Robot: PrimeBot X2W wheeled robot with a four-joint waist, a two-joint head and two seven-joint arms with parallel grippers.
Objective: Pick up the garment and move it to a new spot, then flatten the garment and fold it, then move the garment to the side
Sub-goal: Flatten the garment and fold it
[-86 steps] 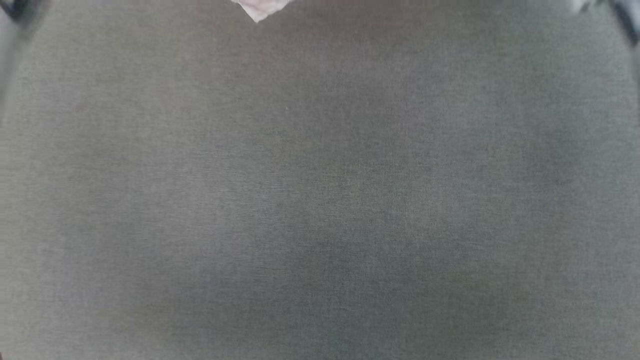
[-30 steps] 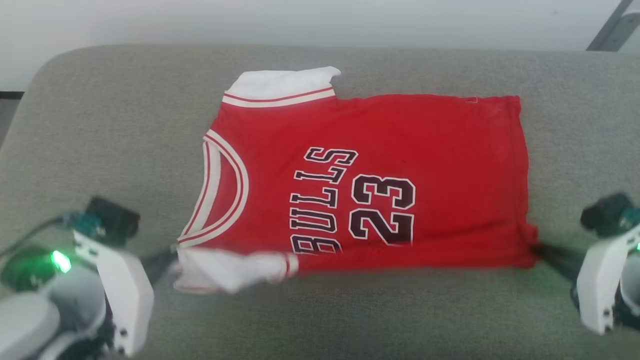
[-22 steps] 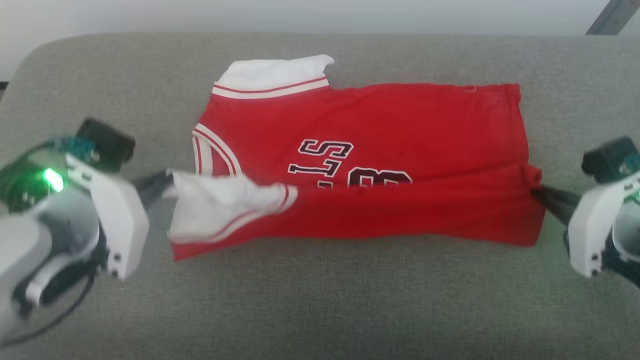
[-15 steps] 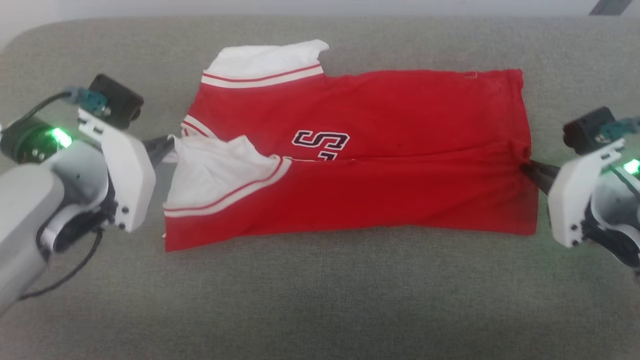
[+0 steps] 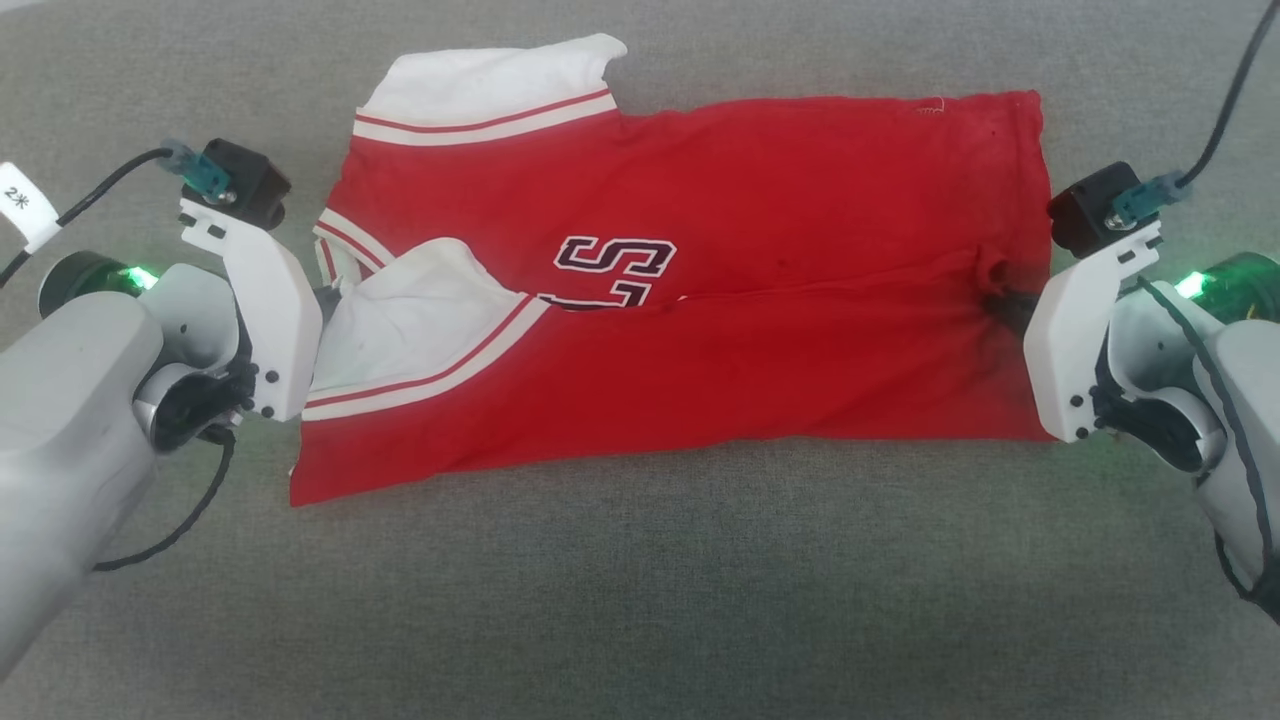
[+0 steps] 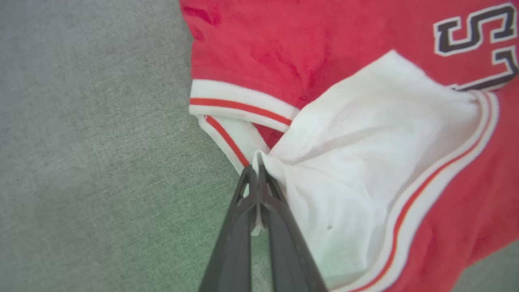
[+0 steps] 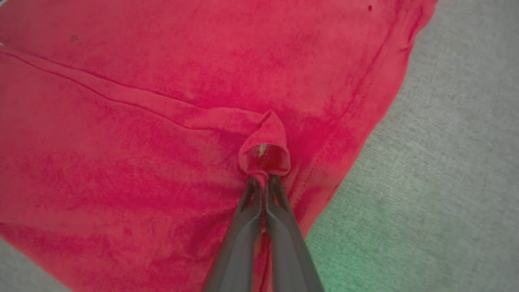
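Red jersey (image 5: 760, 380) half-folded on the grey cushion (image 5: 640, 600)
Left hand (image 6: 256, 172) clenched on the white sleeve (image 6: 365, 154) edge, right hand (image 7: 262, 181) pinching the hem corner; near half doubled over the lettering.

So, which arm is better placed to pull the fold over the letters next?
Left, probably. The left gripper is shut on the garment at its sleeve, beside the letters; the right gripper pinches the plain hem, far from them.

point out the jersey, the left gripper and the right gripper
jersey (image 5: 800, 200), head view, on its red front
left gripper (image 6: 256, 169), left wrist view, between the tips pinching white cloth
right gripper (image 7: 263, 181), right wrist view, between the tips pinching red cloth
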